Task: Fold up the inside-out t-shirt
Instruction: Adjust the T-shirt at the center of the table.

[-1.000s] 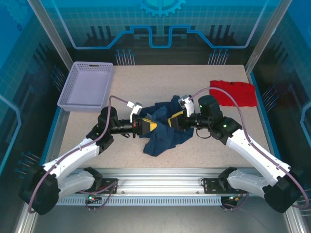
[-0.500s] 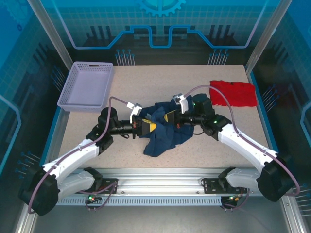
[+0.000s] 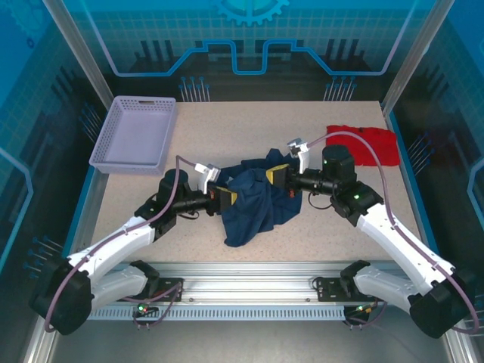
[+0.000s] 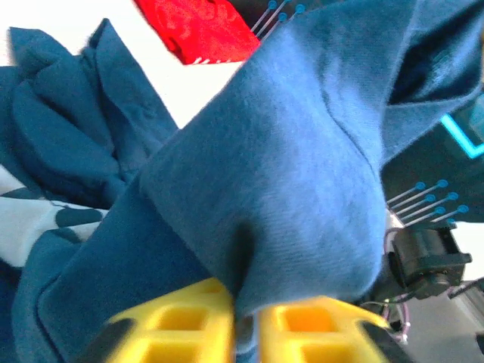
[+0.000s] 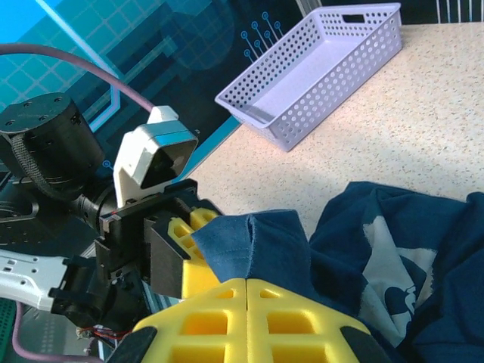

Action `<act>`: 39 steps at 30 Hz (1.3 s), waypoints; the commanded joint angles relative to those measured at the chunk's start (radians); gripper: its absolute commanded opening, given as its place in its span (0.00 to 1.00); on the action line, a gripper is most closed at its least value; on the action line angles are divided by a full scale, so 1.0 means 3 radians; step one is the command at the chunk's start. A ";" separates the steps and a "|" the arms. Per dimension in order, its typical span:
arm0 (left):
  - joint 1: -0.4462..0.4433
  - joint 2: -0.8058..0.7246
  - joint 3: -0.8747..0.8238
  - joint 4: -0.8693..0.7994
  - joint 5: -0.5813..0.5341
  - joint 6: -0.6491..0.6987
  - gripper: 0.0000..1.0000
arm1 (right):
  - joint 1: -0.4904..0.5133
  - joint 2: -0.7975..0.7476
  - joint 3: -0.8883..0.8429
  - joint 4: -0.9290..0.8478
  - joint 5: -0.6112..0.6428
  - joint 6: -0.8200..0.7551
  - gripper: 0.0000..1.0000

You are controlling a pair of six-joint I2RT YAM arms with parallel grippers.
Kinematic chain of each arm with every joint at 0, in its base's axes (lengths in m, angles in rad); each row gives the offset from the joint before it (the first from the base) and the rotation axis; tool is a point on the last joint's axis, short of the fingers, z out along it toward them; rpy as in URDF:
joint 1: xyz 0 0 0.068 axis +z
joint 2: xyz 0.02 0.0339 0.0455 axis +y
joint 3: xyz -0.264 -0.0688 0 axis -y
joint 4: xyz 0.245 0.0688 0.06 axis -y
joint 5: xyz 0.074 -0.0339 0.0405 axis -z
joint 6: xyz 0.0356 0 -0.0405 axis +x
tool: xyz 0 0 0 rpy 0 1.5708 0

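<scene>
The dark navy t-shirt lies crumpled at the table's middle, and part of it is lifted between both grippers. My left gripper is slightly open around a fold of the shirt; cloth is between its yellow fingers. My right gripper is shut on a hemmed edge of the shirt, with its pads pressed together. The left gripper faces the right one at close range, holding the same strip of cloth. A pale print shows on the shirt.
A bright red folded garment lies at the back right, also seen in the left wrist view. A lavender mesh basket stands at the back left. Bare speckled tabletop surrounds the shirt.
The right gripper has risen a little and the left has moved slightly to the left. The held cloth now spans a wider gap between them.
</scene>
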 commanded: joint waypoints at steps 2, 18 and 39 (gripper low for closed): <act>-0.0033 -0.0181 0.0022 -0.0339 -0.0443 0.0227 0.40 | -0.0064 0.0058 0.0048 -0.0019 -0.0157 -0.0010 0.00; -0.0816 0.0088 0.0672 -0.0876 -0.1872 0.0982 0.87 | -0.0075 0.0135 0.0065 -0.0055 -0.0226 -0.0002 0.00; -0.0595 0.0080 0.1043 -0.0703 -0.0913 0.0742 0.00 | 0.0342 -0.0156 -0.0203 -0.0590 0.0487 -0.1158 0.06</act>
